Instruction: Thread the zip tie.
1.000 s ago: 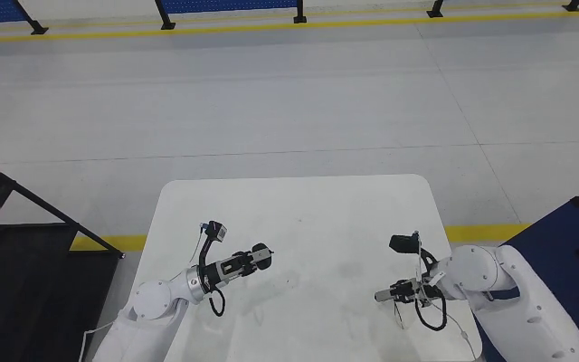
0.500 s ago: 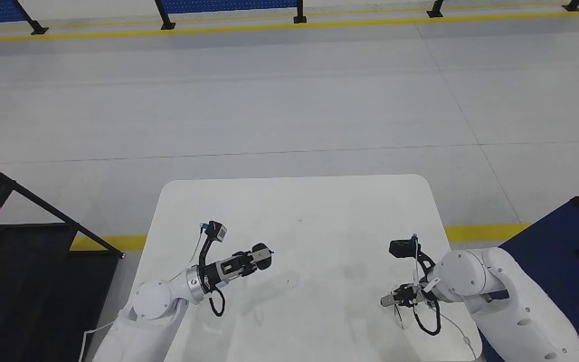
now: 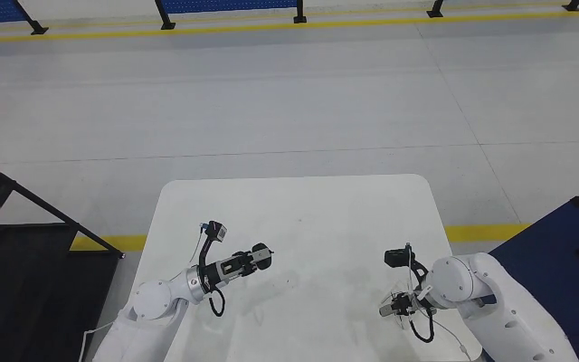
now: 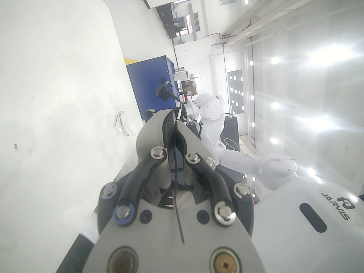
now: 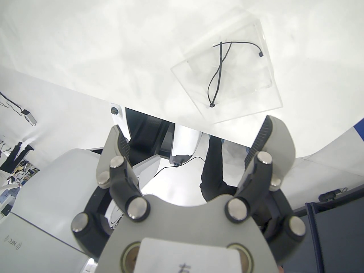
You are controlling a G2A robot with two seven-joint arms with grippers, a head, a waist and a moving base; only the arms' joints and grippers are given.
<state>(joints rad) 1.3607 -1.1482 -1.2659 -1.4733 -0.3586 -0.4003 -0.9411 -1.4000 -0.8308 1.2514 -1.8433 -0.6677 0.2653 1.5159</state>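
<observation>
My left gripper (image 4: 173, 126) is pinched shut on a thin black zip tie (image 4: 177, 200). The strip runs straight between the pads and out behind them. This hand hangs above the white table (image 3: 298, 208), well apart from my other hand.

My right gripper (image 5: 192, 128) stands wide open, its pads touching nothing. It hovers near the table's edge, close to a clear flat plastic tray (image 5: 256, 97). In that tray lie loose black ties (image 5: 219, 69), crossed over each other, with one small head near a corner of the tray. I cannot tell whether they are two ties or one looped.

I judge the step in hand to be a pick from the tray. To do it well, I should come down straight over a stretch of strip that lies alone, away from the crossing. The pads should go across the strip, not along it. They need to close low enough to catch so thin a thing without scraping or nudging the light tray. I would grip near the head, leaving its slot free to meet the tail held in my left hand.
</observation>
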